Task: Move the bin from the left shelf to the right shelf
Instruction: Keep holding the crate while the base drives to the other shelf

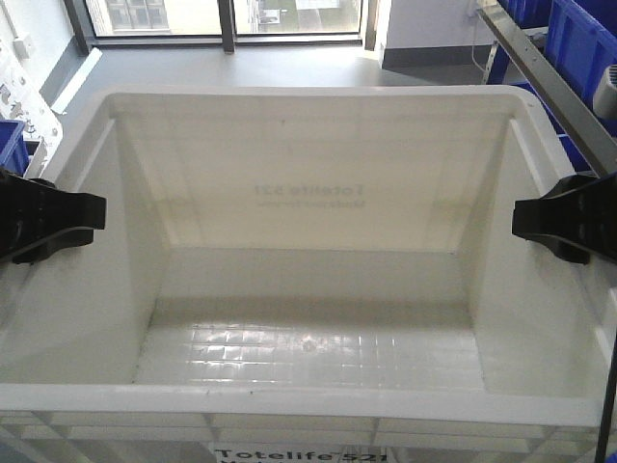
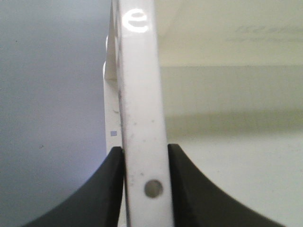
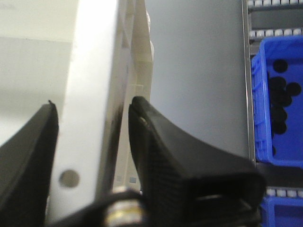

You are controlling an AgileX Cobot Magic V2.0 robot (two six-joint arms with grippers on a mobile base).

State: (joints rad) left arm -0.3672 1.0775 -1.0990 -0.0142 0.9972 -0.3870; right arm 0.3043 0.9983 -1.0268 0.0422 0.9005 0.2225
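Observation:
A large white bin fills the front view, empty inside, with a "Totelife" label on its near wall. My left gripper is shut on the bin's left rim; in the left wrist view both black fingers press the white rim. My right gripper is shut on the right rim; in the right wrist view its fingers sit either side of the rim. The bin hangs between both grippers above the grey floor.
A metal shelf rail with blue bins stands at the right. A blue bin holding dark round parts shows in the right wrist view. Another blue bin is at the left. Windows lie ahead.

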